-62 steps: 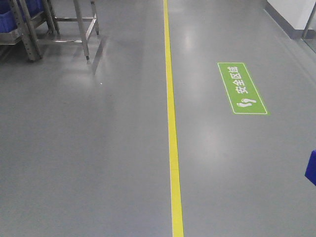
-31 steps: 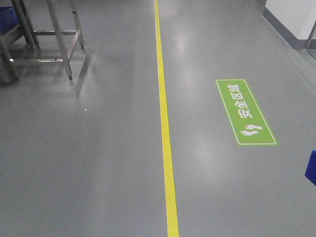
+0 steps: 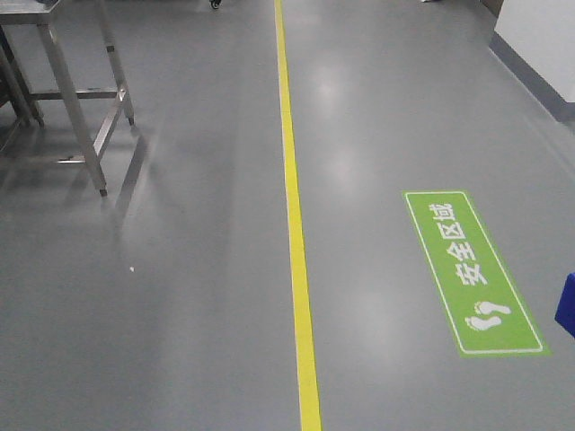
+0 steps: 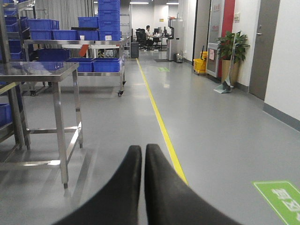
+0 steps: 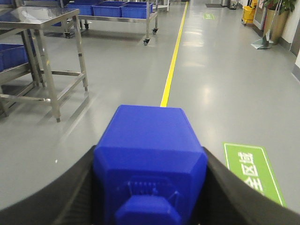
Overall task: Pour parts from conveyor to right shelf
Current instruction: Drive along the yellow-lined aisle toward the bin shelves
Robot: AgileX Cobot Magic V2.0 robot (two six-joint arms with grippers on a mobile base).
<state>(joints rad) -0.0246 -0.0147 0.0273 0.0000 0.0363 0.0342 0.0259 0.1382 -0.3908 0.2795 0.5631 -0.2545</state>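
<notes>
- The blue block (image 5: 150, 140) is clamped between the two black fingers (image 5: 75, 192) of the right gripper (image 5: 150, 161). Its small square nub is turned towards the camera, and it is held above the grey floor (image 5: 225, 93).
- The left gripper (image 4: 143, 149) is seen with its fingers pressed together tip to tip, and nothing is held between them.
- A blue sliver (image 3: 566, 305) is cut off by the right edge of the front view. It may be the same block, though too little is shown to be sure.
- A stack of blue bins (image 4: 108, 9) is piled high on top of a wheeled steel rack (image 4: 93, 44), and more are lined up on its lower shelf. Their contents cannot be made out from this angle.
- Another blue bin (image 5: 14, 54) is set low on the left of the right wrist view, partly behind the legs of a steel worktop (image 5: 42, 16). Its inside is hidden.
- A yellow line (image 3: 292, 224) is run along the floor, and a green floor sign (image 3: 472, 269) with white footprints is laid to its right.
</notes>
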